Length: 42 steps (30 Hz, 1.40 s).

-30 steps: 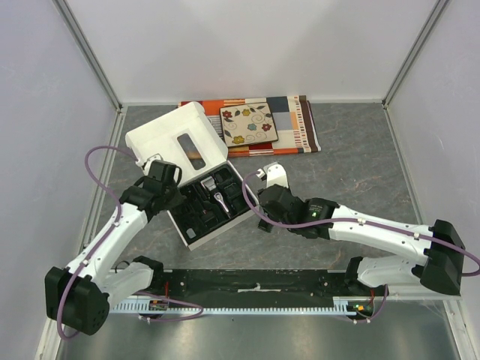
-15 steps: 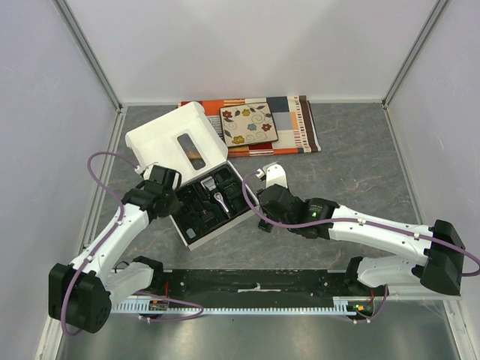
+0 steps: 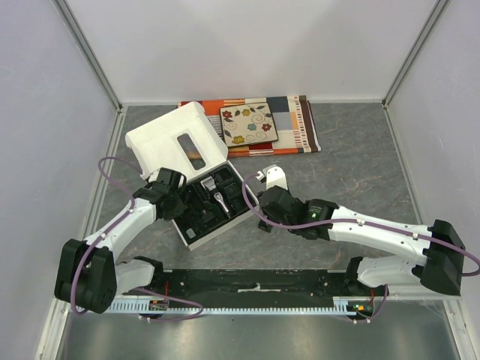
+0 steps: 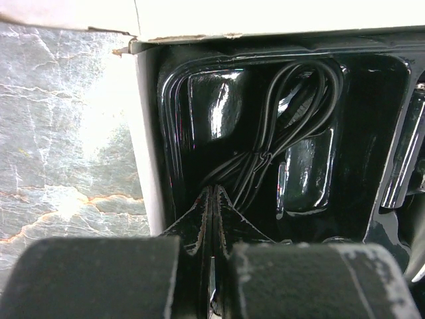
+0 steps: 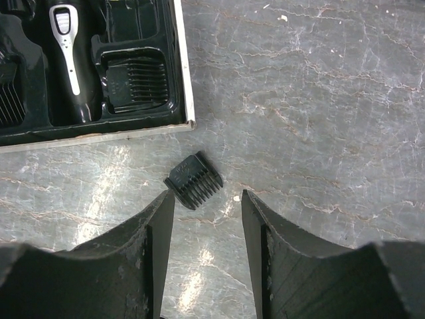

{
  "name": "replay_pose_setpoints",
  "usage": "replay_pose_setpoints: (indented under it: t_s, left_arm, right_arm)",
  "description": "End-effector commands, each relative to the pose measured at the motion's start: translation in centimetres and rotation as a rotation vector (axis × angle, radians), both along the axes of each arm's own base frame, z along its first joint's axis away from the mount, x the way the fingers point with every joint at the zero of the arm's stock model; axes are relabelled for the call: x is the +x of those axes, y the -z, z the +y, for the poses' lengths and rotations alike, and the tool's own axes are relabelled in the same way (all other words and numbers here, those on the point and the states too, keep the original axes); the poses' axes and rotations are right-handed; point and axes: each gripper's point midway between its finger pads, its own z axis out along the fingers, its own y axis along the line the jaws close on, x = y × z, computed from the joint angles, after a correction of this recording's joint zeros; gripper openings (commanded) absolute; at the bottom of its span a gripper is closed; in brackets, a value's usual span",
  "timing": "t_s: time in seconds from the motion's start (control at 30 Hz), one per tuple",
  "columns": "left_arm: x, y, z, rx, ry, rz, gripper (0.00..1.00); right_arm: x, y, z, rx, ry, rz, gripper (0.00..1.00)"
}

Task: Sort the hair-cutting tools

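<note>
Your right pincer (image 5: 207,195), spread, has the comb guard (image 5: 194,181) just ahead of its tips: advance, lower to the worktop (image 5: 319,100), then close squarely.

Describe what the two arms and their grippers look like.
The left arm and the right arm have white links joined by black joint housings, with black blocks at the base. A purple cable loops along each. A small green light shows on the right arm. The left gripper and right gripper have dark, wedge-shaped, scuffed fingers.
</note>
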Motion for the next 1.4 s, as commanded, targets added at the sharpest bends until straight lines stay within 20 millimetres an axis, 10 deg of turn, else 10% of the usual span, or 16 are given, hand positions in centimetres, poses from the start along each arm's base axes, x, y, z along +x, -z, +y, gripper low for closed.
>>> replay_pose_setpoints:
  t_s: [0.0, 0.5, 0.97, 1.37]
  left_arm:
    - [0.8, -1.5, 0.1, -0.018, -0.045, -0.066, 0.02]
    - [2.1, -11.3, -1.0, -0.104, 0.020, -0.276, 0.02]
    - [-0.8, -12.5, -4.8, -0.296, 0.219, -0.283, 0.02]
    - [-2.4, -13.0, -5.2, -0.283, 0.344, -0.264, 0.04]
  right_arm:
    - [0.0, -1.0, 0.1, 0.047, -0.001, -0.014, 0.53]
    - [-1.3, 3.9, 0.2, -0.041, 0.015, 0.124, 0.75]
    - [-2.6, 8.6, 1.4, -0.194, -0.313, 0.247, 0.85]
    - [1.0, 10.8, 1.7, -0.263, -0.403, 0.288, 0.87]
